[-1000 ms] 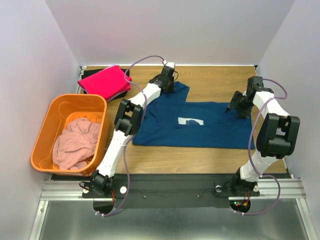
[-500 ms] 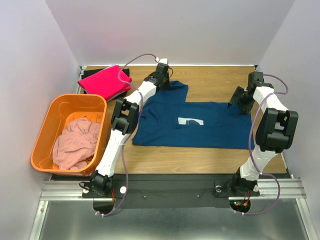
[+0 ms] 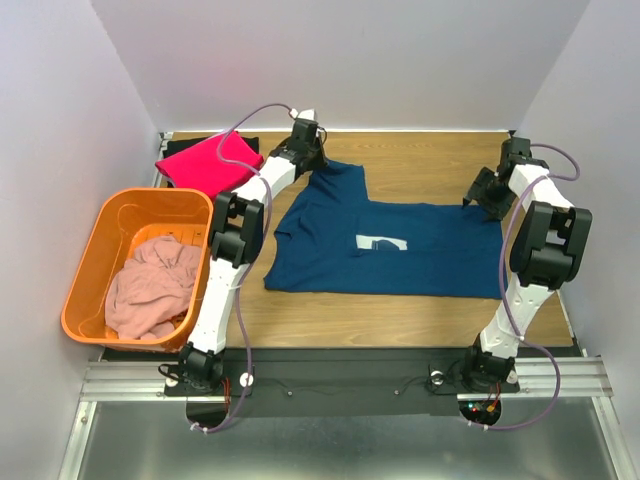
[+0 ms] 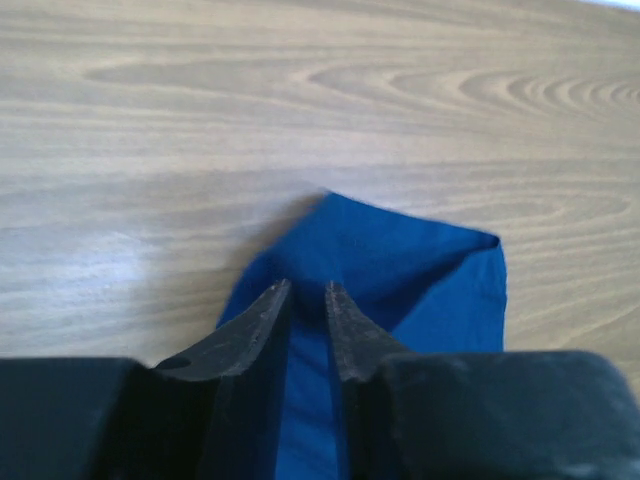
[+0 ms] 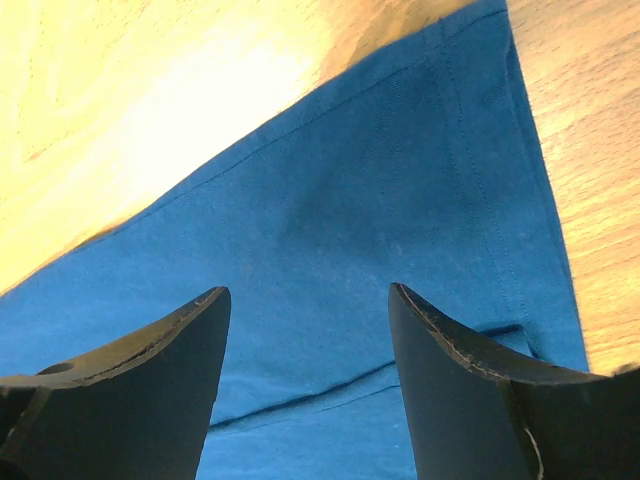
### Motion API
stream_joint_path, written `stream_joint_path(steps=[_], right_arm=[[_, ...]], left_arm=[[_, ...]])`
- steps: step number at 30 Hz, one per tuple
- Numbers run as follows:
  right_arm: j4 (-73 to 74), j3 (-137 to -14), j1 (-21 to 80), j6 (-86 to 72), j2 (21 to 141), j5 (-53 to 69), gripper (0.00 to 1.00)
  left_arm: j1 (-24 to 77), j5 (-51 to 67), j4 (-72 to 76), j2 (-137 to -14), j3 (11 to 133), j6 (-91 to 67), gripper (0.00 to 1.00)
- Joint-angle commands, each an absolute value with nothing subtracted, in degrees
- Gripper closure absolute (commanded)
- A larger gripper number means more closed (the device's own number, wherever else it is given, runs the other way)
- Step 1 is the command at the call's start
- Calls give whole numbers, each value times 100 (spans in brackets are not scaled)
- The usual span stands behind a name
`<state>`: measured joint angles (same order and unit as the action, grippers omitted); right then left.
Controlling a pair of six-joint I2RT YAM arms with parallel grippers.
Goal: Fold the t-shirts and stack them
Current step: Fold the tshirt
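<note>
Navy t-shirt (image 3: 430, 265) lies flat at mid-table, print (image 3: 384, 243) up, one sleeve reaching toward the far left.

Hidden / unclear:
- The black tee (image 3: 188, 141) shows only as an edge under the folded bright pink tee (image 3: 208, 160) at the far left corner.
- The pale pink tee (image 3: 150, 285) is crumpled in the orange basket (image 3: 160, 194); its shape is unreadable.
- The left gripper (image 4: 307, 288) has its jaws drawn narrow over the sleeve tip. Blue cloth shows around and between the fingers. Cannot tell whether a fold is pinched.
- In the overhead view the left fingertips are masked by the wrist.
- The right gripper (image 5: 308, 290) has its jaws wide apart and nothing between them. It is above the shirt's far right corner, hem seam visible. Contact with the cloth is not readable.

Versus one second ago:
- The left gripper has moved left and farther back, and the sleeve now lies further left, nearer the pink stack.
- The right gripper has shifted from over the shirt's right edge out toward the corner.
- The basket and the stack are unchanged.
</note>
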<state>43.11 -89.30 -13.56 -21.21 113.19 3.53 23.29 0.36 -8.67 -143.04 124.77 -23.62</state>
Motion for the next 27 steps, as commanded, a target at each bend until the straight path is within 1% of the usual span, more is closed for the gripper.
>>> stream_joint_path(steps=[1,2,4,5,6,11,17,22,27], right_arm=[[4245,-9185,-1441,-2118,11233,211,30],[4245,-9167,-1441,-2101,11215,211,30],[4245,-9132,-1459,-2109,11189,220,30],[4245,-9123,-1459,-2101,11180,220,30],[4228,-9114,-1468,-2101,11180,211,30],[4210,-9123,-1591,-2171,11180,325,30],[4210,-9220,-1705,-2215,11153,483,30],[4210,-9185,-1714,-2241,11127,598,30],[4201,-9114,-1714,-2241,11136,659,30]], left_arm=[[2382,141,-738,-13589,12139,-2364,62],[2382,132,-738,-13553,11981,-2338,55],[2382,132,-729,-13491,11866,-2294,46],[2382,123,-729,-13465,11804,-2268,39],[2382,97,-729,-13456,11786,-2268,37],[2382,-183,-738,-13526,11997,-2294,35],[2373,-536,-712,-13912,12734,-2461,35],[2373,-659,-519,-14141,12823,-2435,35],[2373,-703,-431,-14343,12841,-2391,39]])
